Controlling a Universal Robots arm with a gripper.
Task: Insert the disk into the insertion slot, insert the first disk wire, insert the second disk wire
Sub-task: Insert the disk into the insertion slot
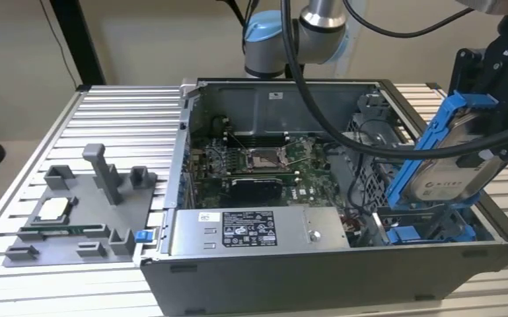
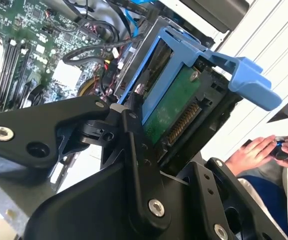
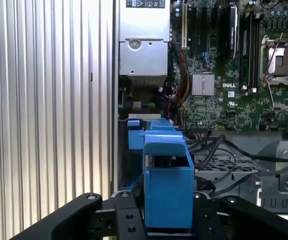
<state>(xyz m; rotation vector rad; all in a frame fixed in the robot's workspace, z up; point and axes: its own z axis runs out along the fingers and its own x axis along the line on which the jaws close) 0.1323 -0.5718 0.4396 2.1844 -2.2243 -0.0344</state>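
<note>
Exterior view, right side: gripper (image 1: 490,122) clamped on the disk (image 1: 452,168), held tilted over the insertion slot (image 1: 417,232) at lower right; white label facing out, print unreadable.

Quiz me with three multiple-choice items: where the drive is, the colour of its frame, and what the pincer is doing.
1. Where is the drive?
A. Lying on the grey tray.
B. Held tilted over the open case, at the exterior view's right.
C. Flat on the table.

2. What colour is its frame?
A. Red.
B. Yellow.
C. Blue.

3. What state is the pincer in?
A. Shut on the drive.
B. Open and empty.
C. Shut on a cable.

Answers:
1 B, the exterior view shows it slanted above the case's corner.
2 C, it is bright blue in every view.
3 A, it clamps the frame's sides in the first wrist view.
</note>
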